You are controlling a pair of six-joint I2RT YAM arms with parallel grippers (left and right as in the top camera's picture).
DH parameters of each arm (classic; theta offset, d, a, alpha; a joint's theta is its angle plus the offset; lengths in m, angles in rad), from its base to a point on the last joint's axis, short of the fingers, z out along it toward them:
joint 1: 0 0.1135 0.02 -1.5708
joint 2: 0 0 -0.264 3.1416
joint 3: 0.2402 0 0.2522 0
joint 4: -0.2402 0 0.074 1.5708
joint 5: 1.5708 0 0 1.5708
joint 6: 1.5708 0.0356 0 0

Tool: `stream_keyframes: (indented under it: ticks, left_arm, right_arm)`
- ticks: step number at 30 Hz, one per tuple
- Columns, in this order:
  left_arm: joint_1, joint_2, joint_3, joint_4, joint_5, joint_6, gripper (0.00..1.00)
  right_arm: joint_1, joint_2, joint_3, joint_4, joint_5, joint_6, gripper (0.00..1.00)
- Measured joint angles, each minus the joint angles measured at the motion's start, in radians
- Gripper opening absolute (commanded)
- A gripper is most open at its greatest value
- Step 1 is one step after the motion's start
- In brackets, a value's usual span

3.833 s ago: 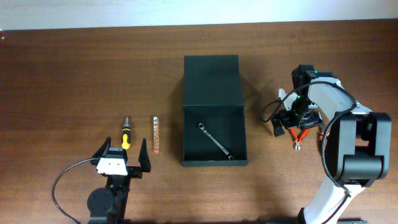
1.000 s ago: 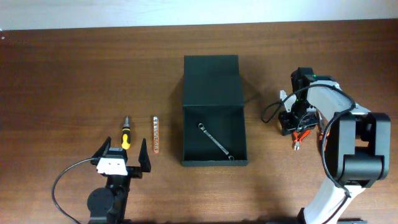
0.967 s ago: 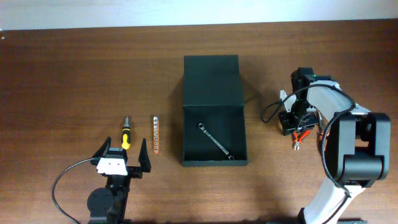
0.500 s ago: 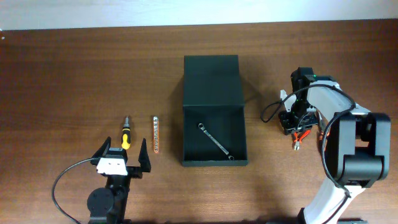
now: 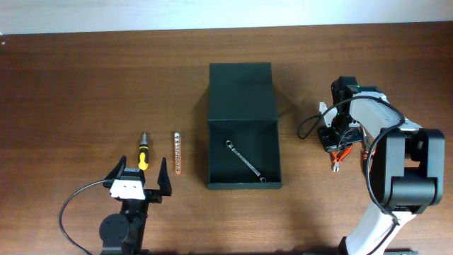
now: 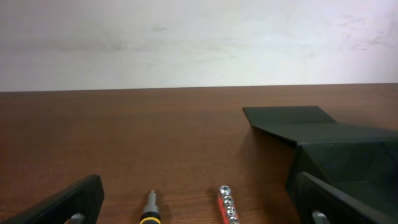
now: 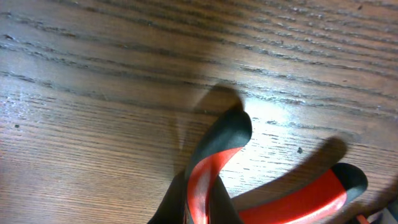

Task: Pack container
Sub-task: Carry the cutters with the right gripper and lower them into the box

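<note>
Red-and-black-handled pliers lie on the brown wooden counter right of the matte black square container, which sits mid-counter with its lid flapped open on the far side. The right gripper is down on them and looks clenched round the handles, which trail away from the near edge. The container lies straight to its left; the left gripper, spread wide, is well apart.

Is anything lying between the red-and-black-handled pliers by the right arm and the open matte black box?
Nothing visible does. Only bare wooden table separates the red-and-black-handled pliers from the matte black box's right wall, and its flap lid is folded open.
</note>
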Motion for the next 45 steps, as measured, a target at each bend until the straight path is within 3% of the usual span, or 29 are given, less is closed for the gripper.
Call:
stream_keyframes:
  ticks: [14,26,34,45]
  left_arm:
    - [0.000,0.000,0.000,0.000,0.000,0.000,0.99]
    - [0.000,0.000,0.000,0.000,0.000,0.000,0.99]
    - [0.000,0.000,0.000,0.000,0.000,0.000,0.99]
    - [0.000,0.000,0.000,0.000,0.000,0.000,0.99]
  right_arm:
    - [0.000,0.011,0.048,-0.041,-0.004,0.040,0.04]
    - [0.026,0.023,0.541,-0.358,-0.027,0.040,0.04]
    - [0.241,0.023,0.789,-0.533,-0.029,-0.009,0.04]
    - [0.578,0.023,0.802,-0.562,-0.030,-0.033,0.04]
